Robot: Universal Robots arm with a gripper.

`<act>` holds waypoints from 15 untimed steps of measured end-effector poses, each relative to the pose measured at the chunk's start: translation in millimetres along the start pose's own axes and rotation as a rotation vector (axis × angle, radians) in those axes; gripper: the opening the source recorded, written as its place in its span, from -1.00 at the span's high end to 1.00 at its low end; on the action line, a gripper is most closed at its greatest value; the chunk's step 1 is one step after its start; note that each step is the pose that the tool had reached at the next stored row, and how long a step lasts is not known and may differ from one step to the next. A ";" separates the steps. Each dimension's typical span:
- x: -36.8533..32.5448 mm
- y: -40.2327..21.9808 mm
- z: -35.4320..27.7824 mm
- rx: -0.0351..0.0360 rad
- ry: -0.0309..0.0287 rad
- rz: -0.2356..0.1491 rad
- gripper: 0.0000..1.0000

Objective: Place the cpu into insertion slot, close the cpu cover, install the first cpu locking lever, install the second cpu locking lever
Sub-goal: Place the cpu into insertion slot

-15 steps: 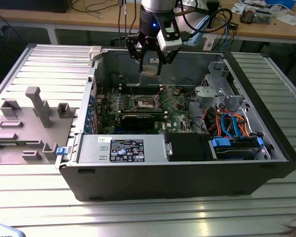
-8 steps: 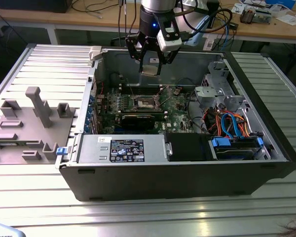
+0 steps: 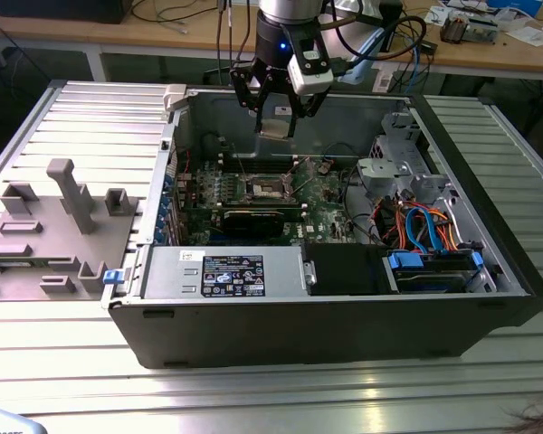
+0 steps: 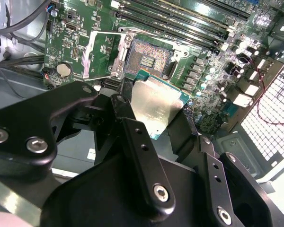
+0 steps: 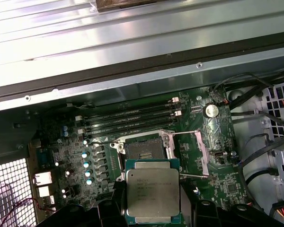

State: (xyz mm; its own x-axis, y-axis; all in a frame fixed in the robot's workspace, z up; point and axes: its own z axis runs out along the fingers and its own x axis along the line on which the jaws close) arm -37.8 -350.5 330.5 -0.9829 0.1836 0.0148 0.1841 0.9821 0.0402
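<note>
In the exterior view, the gripper (image 3: 275, 119) pinches the cpu (image 3: 274, 128) above the insertion slot (image 3: 264, 188) inside the open computer case (image 3: 326, 334). In the second wrist view, the cpu cover (image 4: 100, 54) lies flipped open beside the bare slot. In the first wrist view, the cpu hangs near the slot, apart from it.

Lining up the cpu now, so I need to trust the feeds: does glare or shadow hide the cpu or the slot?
Second wrist view: glare whitens the cpu top; slot evenly lit. First wrist view: cpu matte, no glare; slot clear; bright streaks on the table. Exterior view: slot dim inside the case.
</note>
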 end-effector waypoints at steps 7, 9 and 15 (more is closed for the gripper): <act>0.0 0.0 0.1 -0.0001 -0.0002 0.004 -0.09; 0.0 0.0 0.1 0.0000 -0.0002 0.004 -0.09; 0.0 0.0 0.2 -0.0001 -0.0003 0.008 -0.09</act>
State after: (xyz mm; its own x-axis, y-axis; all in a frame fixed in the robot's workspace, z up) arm -37.8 -350.5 330.3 -0.9814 0.1912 0.0148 0.1916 0.9806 0.0402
